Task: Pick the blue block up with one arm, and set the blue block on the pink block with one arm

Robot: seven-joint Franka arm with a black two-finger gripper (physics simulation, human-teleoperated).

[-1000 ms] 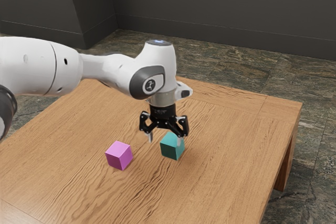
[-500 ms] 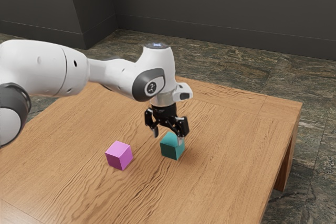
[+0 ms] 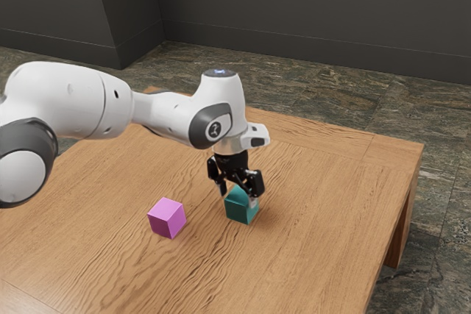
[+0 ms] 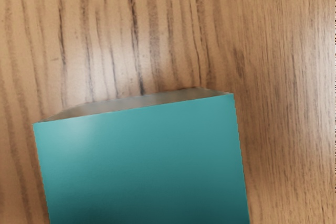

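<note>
Woodgrain up front on our light wooden table, and nearest on it sits the small pink cube. Just beyond, toward the exterior view's right, the teal-blue cube rests on the wood, apart from the pink one. Our black two-finger gripper hangs right over it, fingers spread astride its top.

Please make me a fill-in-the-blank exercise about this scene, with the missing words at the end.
The blue block rests on the wooden ___.
The gripper hangs close over the blue block, not over the ___ one.
The other block lies to the exterior view's ___ of the blue block.
Missing words: table; pink; left.
</note>
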